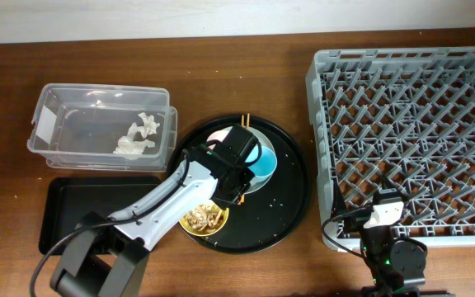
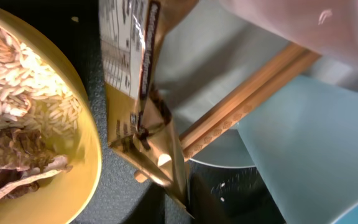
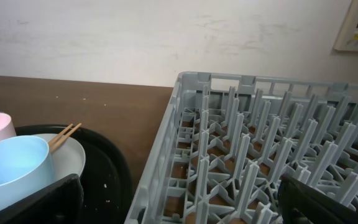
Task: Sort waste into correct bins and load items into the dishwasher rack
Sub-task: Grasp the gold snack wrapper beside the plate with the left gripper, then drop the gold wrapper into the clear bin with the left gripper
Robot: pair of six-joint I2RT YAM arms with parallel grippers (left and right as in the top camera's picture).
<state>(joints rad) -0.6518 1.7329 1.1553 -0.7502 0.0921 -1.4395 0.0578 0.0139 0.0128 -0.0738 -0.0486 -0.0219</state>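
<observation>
The left pincer (image 1: 237, 186) pinches the brown wrapper scrap (image 2: 138, 93) between the yellow bowl (image 2: 89, 155) and the wooden chopsticks (image 2: 247, 99). The right pincer (image 3: 179, 208) gapes wide and empty, just above the dishwasher rack (image 3: 260, 143).

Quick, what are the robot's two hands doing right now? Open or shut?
Left gripper: shut, pinching the brown wrapper.
Right gripper: open, holding nothing.

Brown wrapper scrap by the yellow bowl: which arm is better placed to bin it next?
Left. The left pincer is over the round black tray, with the wrapper scrap right at its camera beside the yellow bowl. The right pincer sits across, above the dishwasher rack.
</observation>
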